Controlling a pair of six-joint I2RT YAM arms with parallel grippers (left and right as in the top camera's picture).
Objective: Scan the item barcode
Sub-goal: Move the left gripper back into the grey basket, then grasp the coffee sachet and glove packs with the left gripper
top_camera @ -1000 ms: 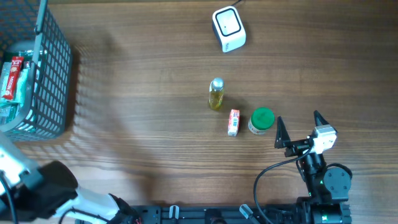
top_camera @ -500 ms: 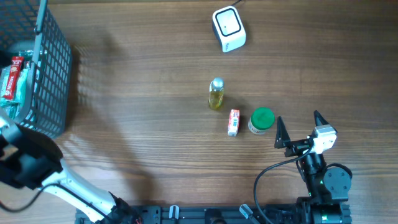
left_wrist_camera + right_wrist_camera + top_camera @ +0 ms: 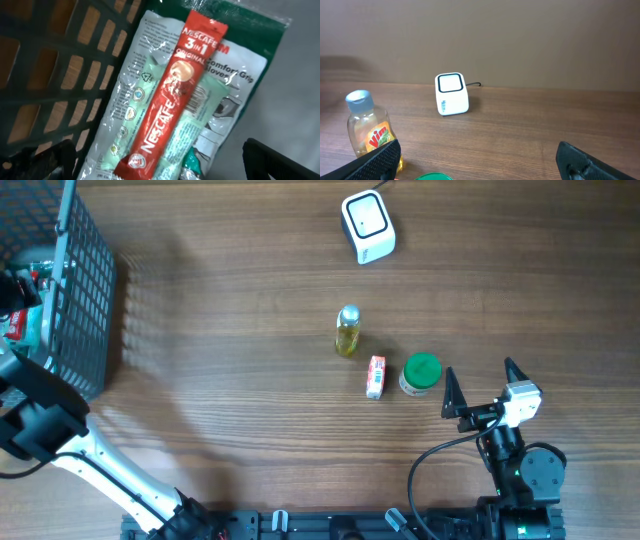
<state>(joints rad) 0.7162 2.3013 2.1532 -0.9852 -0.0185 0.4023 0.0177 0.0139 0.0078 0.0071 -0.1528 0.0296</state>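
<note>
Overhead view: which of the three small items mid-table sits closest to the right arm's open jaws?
The green-lidded jar, just left of them. The small red box lies beyond it, and the yellow bottle farther still.

Overhead stares straight down on the counter (image 3: 250, 410); left wrist sits close inside the basket (image 3: 30, 20); right wrist looks low toward the scanner (image 3: 451, 94), which overhead also sees.

Wide bare tabletop (image 3: 230, 330) between wire basket (image 3: 95, 290) and bottle (image 3: 347, 332)
</note>
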